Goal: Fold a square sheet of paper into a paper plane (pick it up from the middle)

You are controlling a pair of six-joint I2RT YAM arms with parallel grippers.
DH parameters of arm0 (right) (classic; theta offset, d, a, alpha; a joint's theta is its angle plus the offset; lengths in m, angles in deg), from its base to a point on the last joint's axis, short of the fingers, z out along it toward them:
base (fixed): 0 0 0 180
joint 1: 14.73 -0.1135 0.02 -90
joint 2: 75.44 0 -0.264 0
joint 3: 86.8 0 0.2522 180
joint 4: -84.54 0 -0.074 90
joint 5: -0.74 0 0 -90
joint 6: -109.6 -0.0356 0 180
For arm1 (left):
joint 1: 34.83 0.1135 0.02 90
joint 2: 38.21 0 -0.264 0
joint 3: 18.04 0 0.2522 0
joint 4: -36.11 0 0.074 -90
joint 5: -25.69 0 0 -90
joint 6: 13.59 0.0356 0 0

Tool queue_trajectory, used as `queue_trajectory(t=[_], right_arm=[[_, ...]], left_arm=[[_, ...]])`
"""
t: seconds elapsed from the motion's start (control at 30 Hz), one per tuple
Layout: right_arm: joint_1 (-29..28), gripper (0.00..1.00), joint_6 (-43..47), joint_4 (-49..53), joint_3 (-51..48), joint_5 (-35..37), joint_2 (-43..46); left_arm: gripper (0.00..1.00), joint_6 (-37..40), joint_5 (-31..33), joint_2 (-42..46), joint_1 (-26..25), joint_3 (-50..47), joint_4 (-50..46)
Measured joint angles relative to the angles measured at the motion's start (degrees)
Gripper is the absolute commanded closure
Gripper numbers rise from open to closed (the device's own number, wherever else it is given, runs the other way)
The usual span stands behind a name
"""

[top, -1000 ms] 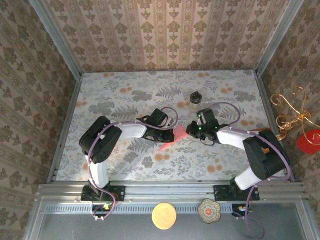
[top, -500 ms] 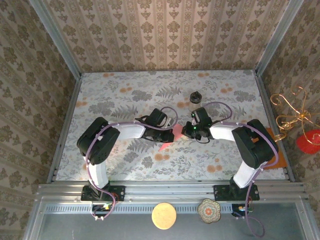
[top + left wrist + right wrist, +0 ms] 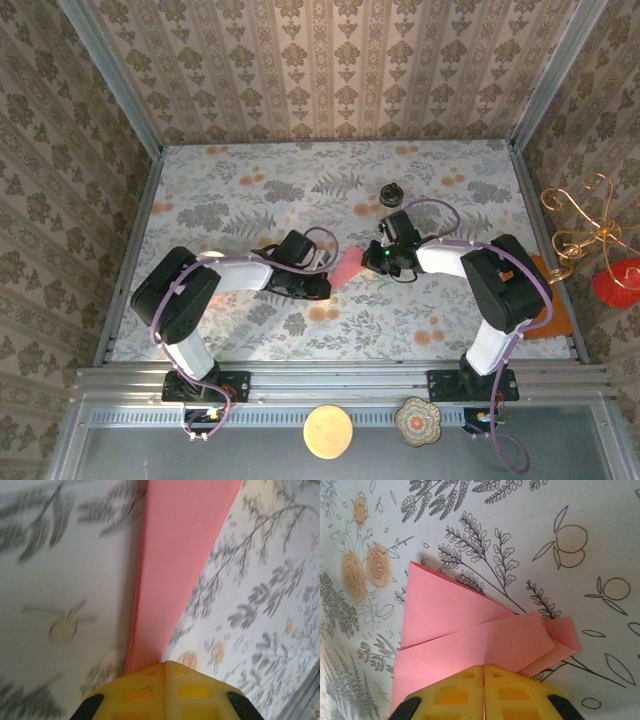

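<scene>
Top external: left tool [image 3: 323,288] and right tool [image 3: 371,262] press on opposite ends of the paper plane [image 3: 347,273] spanning between them.

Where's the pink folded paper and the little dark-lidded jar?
salmon-pink folded paper [image 3: 450,610]: right wrist view, middle of its upper flap.
small dark-lidded jar [image 3: 390,193]: top external view, on its lid.

Soft, even light fills the overhead view, shadows faint on the table [image 3: 230,175]. The left wrist view is blurred; the right wrist view is sharp, a thin shadow edging the pink paper [image 3: 450,615].
</scene>
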Motion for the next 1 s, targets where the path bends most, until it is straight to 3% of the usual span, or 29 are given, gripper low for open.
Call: queue_trajectory(t=[0.13,0.2,0.33,0.47,0.7,1.0], right_arm=[[0.2,0.79,1.4,2.9,1.1,0.2,0.7],[0.0,0.71,1.9,6.1,2.2,0.6,1.9],[-1.5,0.51,3.0,12.2,5.8,3.0,5.9],[-4.6,0.38,2.4,18.1,9.6,7.8,9.1],[-10.7,0.29,-3.1,25.8,11.6,17.2,10.0],[-16.1,0.27,-10.1,28.6,16.9,22.5,3.3]], left_arm=[[0.81,-0.7,0.2,7.1,2.7,-1.9,-3.8],[0.76,-0.7,0.5,11.2,5.0,-1.8,-4.9],[0.61,0.0,2.2,18.5,10.0,-1.1,-7.4],[0.43,1.0,4.6,23.3,14.8,-0.8,-10.2],[0.15,2.1,9.9,28.8,22.1,-1.3,-13.7],[0.05,3.8,11.1,30.7,22.8,-2.6,-13.6]])
